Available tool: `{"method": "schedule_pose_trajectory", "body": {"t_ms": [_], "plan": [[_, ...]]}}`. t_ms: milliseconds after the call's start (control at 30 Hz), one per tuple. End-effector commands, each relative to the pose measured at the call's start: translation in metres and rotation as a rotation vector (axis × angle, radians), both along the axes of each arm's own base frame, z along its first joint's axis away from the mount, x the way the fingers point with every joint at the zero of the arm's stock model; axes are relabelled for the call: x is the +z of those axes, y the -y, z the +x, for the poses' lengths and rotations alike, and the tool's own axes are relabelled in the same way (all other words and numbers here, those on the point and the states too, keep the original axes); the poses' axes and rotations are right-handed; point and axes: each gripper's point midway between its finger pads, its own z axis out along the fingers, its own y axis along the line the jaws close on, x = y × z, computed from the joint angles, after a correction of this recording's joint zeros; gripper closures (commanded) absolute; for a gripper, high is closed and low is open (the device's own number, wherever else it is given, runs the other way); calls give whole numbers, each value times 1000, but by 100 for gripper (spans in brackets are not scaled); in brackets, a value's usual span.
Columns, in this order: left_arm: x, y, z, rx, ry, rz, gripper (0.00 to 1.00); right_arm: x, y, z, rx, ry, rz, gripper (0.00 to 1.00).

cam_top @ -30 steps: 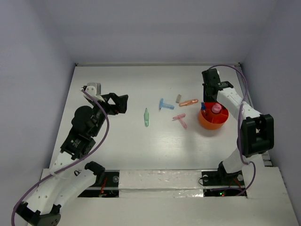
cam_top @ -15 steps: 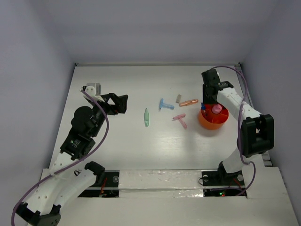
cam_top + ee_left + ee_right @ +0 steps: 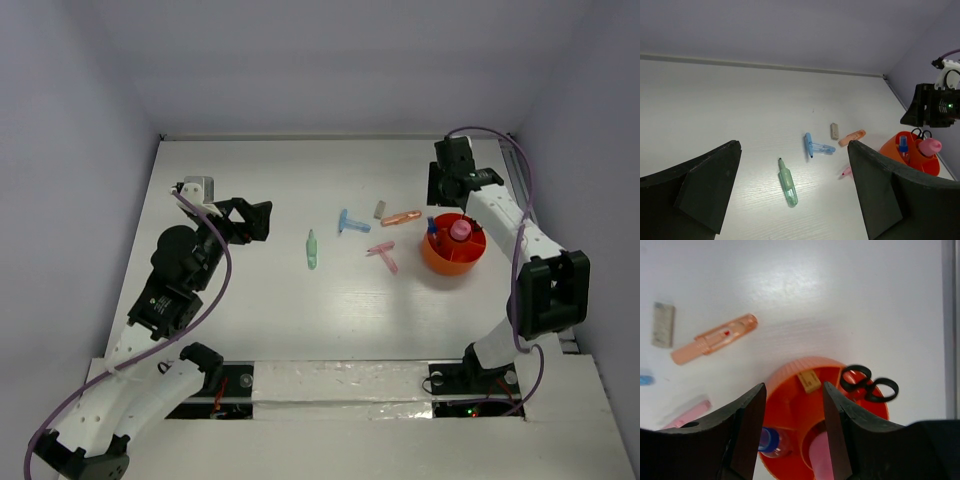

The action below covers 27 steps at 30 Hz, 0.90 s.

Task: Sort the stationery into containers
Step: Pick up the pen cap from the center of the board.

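The orange-red bowl (image 3: pixel 453 252) stands at the right and holds black-handled scissors (image 3: pixel 870 382), a pink tube (image 3: pixel 460 231), a blue-capped clear piece (image 3: pixel 432 227) and a tan block (image 3: pixel 809 381). My right gripper (image 3: pixel 447 195) is open and empty, just above the bowl's far rim (image 3: pixel 790 371). On the table lie a pale green stick (image 3: pixel 312 250), a light blue T-shaped piece (image 3: pixel 352 222), a pink T-shaped piece (image 3: pixel 383 255), an orange pen-like piece (image 3: pixel 401 217) and a small tan block (image 3: pixel 380 209). My left gripper (image 3: pixel 262 220) is open and empty, well left of the green stick (image 3: pixel 787 186).
White walls close the table at the back and both sides. The bowl (image 3: pixel 890 147) stands near the right wall. The loose items lie in a cluster between the two grippers, with the blue piece (image 3: pixel 815 146) at its middle.
My right gripper has drawn back a little from over the bowl toward the far wall. The left arm and the items on the table have not moved.
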Motion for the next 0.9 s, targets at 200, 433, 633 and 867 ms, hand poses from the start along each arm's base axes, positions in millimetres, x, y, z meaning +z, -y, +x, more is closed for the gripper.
{"method": "schedule_pose_trajectory", "body": {"t_ms": [200,433,633,867], "plan": [[22,0,-1,-3,58,-31,15,45,-73,64,131,264,218,35],[21,-1,0,3,55,-29,15,-14,-120,79,183,136,193,49],[20,0,0,0,54,-29,15,-61,-132,81,147,42,162,43],[18,2,1,-9,46,-28,15,-91,-150,89,170,16,229,43]]}}
